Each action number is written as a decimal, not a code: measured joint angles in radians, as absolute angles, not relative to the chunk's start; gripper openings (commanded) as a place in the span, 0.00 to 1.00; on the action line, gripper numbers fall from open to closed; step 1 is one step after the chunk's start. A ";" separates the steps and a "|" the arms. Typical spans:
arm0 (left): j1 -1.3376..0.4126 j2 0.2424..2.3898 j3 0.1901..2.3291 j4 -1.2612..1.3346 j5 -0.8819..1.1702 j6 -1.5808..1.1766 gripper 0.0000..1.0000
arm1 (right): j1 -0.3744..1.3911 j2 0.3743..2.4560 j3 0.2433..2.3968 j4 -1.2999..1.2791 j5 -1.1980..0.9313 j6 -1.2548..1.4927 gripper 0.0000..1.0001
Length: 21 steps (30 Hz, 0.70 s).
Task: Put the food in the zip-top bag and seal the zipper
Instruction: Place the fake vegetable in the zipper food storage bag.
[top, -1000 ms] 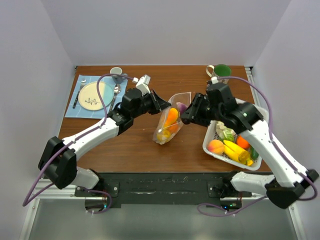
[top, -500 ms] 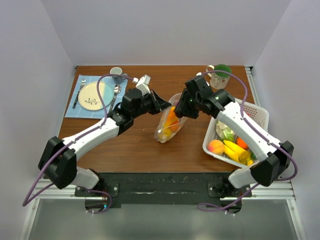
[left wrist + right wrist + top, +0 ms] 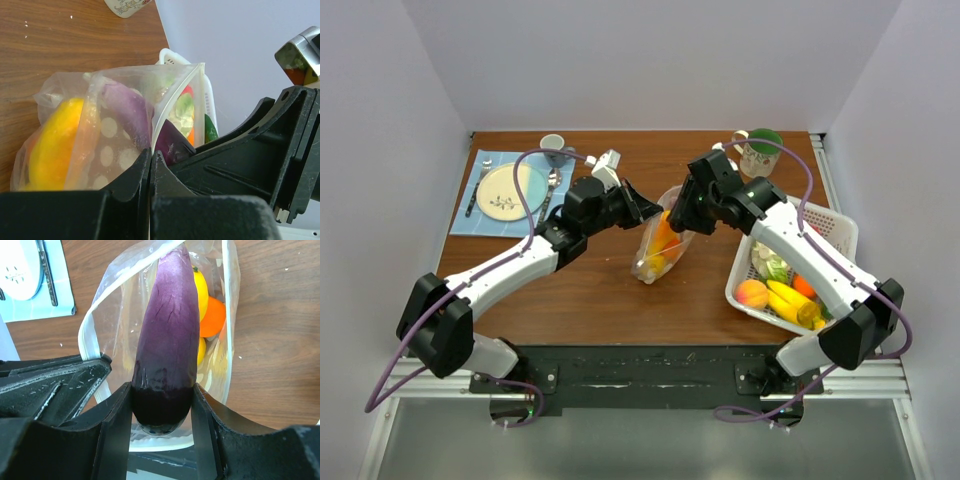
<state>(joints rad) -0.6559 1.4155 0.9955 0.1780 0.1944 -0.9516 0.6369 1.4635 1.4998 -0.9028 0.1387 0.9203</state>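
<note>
**Two arms, one bag, eggplant going in nose-first**

Standing by the brown wooden table (image 3: pixel 580 290) here. The left gripper (image 3: pixel 150 159) is pinched fully together on the rim of the clear, soft plastic zip-top bag (image 3: pixel 107 150) with whitish dots. It holds the mouth up while the bag's bottom rests on the wood, mid-table between both arms. The thin whitish zipper strip (image 3: pixel 86 340) curves round the mouth edge, unsealed.

The right gripper (image 3: pixel 161 402) has its black jaws roughly halfway apart, clamped on the rounded end of a smooth, glossy purple eggplant (image 3: pixel 167 325). The narrower end points into the bag mouth. Through the crinkly film you can see a round orange piece (image 3: pixel 212 315) and a yellow piece (image 3: pixel 200 287) lower down.

Off to the right sits a white slotted plastic basket (image 3: pixel 842 228) with more food in it, including a peach-coloured ball (image 3: pixel 752 293) and a long yellow piece (image 3: pixel 790 300).
</note>
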 measured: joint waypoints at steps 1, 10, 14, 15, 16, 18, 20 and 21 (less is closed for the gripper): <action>-0.656 1.415 0.995 0.178 0.194 -0.952 0.00 | 0.638 1.465 1.500 -0.901 0.138 0.921 0.52; -0.656 1.406 0.995 0.176 0.175 -0.964 0.00 | 0.643 1.460 1.503 -0.889 0.120 0.907 0.90; -0.655 1.395 0.995 0.175 0.154 -0.980 0.00 | 0.644 1.437 1.503 -0.889 0.101 0.900 0.90; -0.655 1.394 0.995 0.175 0.149 -0.985 0.00 | 0.645 1.425 1.503 -0.890 0.094 0.897 0.90; -0.655 1.394 0.995 0.175 0.146 -0.986 0.00 | 0.646 1.409 1.503 -0.892 0.093 0.893 0.90; -0.655 1.394 0.995 0.172 0.141 -0.989 0.00 | 0.648 1.359 1.504 -0.905 0.096 0.882 0.90; -0.654 1.394 0.995 0.172 0.138 -0.992 0.00 | 0.649 1.305 1.513 -0.929 0.114 0.869 0.90; -0.654 1.394 0.995 0.172 0.136 -0.995 0.00 | 0.649 1.275 1.522 -0.944 0.124 0.862 0.90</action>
<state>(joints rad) -0.6540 1.3945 0.9955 0.1719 0.1356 -0.9951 0.6491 1.2755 1.5215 -0.9440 0.1242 0.8619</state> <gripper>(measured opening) 0.019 0.899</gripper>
